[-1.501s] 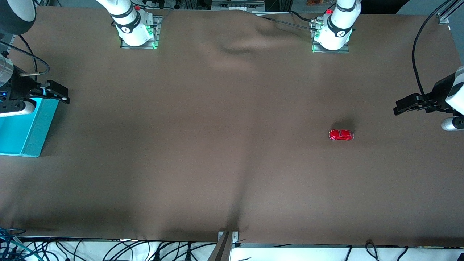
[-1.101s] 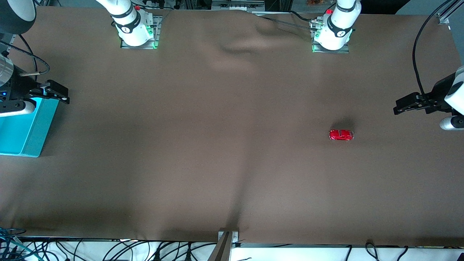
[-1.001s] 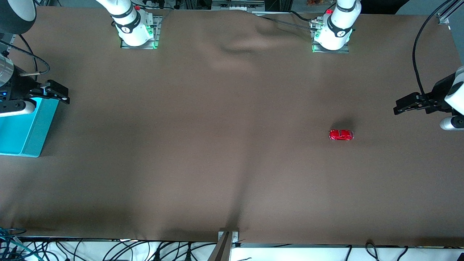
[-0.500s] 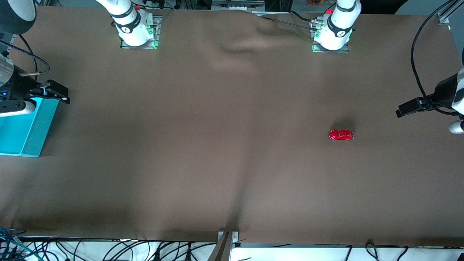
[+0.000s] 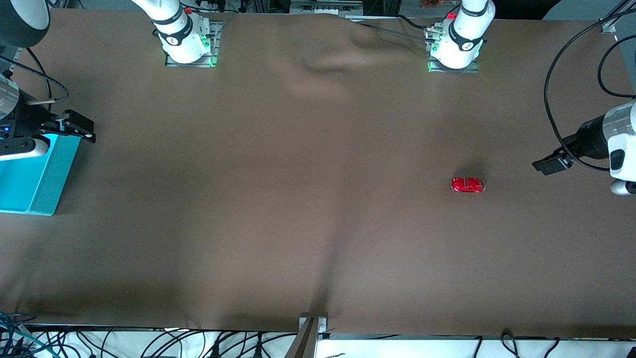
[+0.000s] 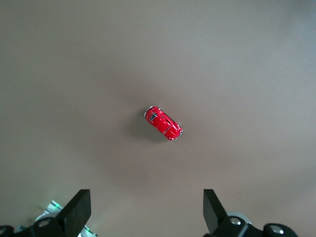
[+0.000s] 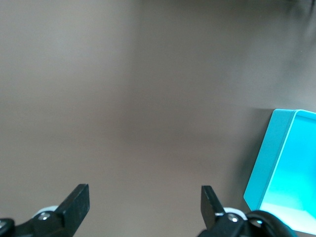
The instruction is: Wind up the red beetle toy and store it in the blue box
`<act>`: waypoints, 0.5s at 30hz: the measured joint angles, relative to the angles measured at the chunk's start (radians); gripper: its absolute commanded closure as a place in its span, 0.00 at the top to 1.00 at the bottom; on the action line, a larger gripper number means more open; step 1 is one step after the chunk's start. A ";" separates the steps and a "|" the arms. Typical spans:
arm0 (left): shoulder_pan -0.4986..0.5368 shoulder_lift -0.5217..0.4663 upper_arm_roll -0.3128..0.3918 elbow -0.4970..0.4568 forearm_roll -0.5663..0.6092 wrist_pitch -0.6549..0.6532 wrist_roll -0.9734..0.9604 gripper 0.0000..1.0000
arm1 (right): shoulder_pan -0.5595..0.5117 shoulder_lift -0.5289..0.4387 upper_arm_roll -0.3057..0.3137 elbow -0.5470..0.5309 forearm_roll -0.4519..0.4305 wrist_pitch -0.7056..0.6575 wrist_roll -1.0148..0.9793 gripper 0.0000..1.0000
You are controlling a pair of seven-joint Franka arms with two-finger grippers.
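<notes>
1. The red beetle toy (image 5: 467, 185) is sitting on the brown tabletop (image 5: 298, 199) toward the left arm's end, its long axis running along the tabletop's length — from one arm's end to the other.
2. The left hand (image 5: 546, 165) is hanging over the tabletop near that end, released, with nothing between its fingers (image 6: 79, 212); on a clock face laid over the front view and centred on the toy, the hand is sitting at about 2 o'clock.
3. In the left wrist view the toy (image 6: 163, 123) is lying ahead of the open fingers and slanted across the gap, so I judge the wrist is needing a turn before closing.
4. The right hand (image 5: 74, 128) is waiting, released too, over the blue box (image 5: 35, 184) at the right arm's end — well apart from the toy, at about 9 o'clock from it.
5. The left arm is plainly the nearer one.
</notes>
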 measured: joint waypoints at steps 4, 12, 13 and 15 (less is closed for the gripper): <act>0.000 0.029 0.000 -0.017 0.000 0.001 -0.085 1.00 | 0.000 0.000 0.000 0.000 0.000 0.000 0.000 1.00; 0.014 0.093 0.001 -0.030 -0.001 0.036 -0.226 1.00 | 0.000 0.000 0.000 0.000 0.000 0.000 0.000 1.00; 0.017 0.098 0.001 -0.035 -0.002 0.043 -0.240 1.00 | 0.000 0.000 0.000 0.000 0.000 0.000 0.000 1.00; 0.024 0.108 0.001 -0.050 -0.007 0.068 -0.273 1.00 | 0.000 0.000 0.000 0.000 0.000 0.000 0.001 1.00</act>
